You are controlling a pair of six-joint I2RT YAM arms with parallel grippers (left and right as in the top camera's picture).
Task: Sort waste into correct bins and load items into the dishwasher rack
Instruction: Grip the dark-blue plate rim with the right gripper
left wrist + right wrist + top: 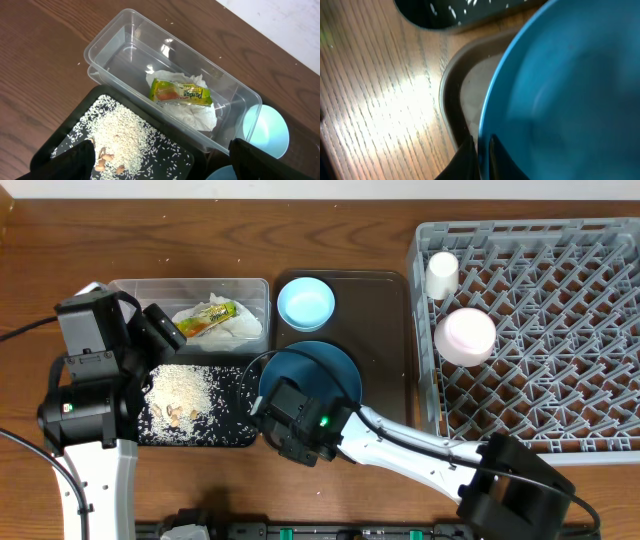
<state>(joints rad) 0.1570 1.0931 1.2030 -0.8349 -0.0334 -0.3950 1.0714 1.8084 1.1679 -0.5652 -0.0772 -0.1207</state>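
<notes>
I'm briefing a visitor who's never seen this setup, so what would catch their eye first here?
The big grey dishwasher rack at right, holding a pale-pink bowl and a white cup. Then the right gripper pinching the rim of the dark-blue bowl at centre, and white rice strewn on the black tray at left.

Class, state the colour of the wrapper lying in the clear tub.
Yellow-green wrapper, clearest in the left wrist view.

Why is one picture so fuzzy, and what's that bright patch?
Right wrist view: the dark-blue bowl sits too close to be sharp, and light glares off the table. Left wrist view: sharp, small glints on the tub. Overhead view: even, clear.
</notes>
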